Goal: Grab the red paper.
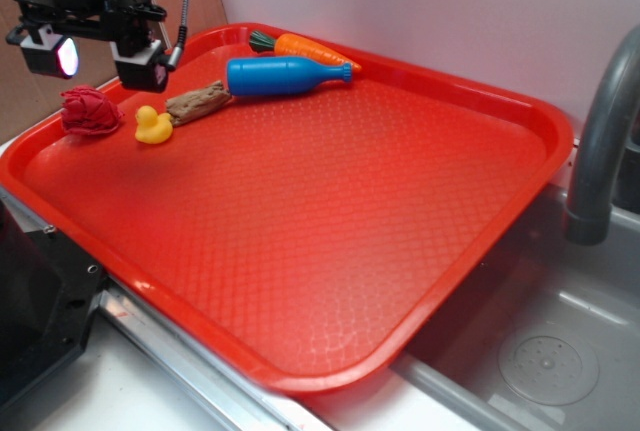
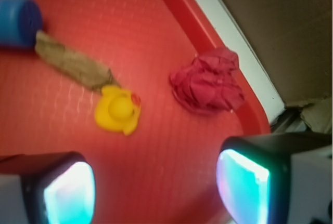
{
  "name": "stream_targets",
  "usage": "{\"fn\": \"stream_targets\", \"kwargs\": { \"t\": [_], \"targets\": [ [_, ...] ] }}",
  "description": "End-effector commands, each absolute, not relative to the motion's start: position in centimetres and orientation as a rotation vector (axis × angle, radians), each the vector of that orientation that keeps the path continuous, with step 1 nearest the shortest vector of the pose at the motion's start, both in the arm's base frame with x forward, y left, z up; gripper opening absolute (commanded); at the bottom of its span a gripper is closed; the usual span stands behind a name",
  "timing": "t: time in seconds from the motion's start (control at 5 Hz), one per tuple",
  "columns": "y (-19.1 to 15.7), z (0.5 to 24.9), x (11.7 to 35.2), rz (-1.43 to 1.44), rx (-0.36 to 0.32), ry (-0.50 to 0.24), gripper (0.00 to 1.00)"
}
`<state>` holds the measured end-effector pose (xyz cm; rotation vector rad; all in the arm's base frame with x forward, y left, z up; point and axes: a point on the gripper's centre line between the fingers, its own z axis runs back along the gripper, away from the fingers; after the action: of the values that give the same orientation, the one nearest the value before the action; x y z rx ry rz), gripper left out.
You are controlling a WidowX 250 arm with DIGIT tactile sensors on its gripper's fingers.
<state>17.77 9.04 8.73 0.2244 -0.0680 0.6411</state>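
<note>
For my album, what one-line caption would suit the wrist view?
Open claw hovering over a red tray, with the red paper and a yellow duck just ahead.

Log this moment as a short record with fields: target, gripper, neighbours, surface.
target: red paper, crumpled wad in the tray's corner, not gripped
gripper: gripper, open, above the tray, clear of the paper
neighbours: yellow duck beside the paper; brown strip; blue bottle lying on its side; toy carrot by the far rim
surface: red tray beside a sink
</note>
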Motion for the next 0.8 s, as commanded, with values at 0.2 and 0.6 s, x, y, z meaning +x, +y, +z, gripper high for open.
{"fn": "stream_targets", "kwargs": {
  "t": [0.2,0.6],
  "targets": [
    [13.2,9.1,17.4,0.812,0.197,-0.187,1.00],
    [15.2,7.6,17.3,0.760,0.221,-0.208,1.00]
  ]
}}
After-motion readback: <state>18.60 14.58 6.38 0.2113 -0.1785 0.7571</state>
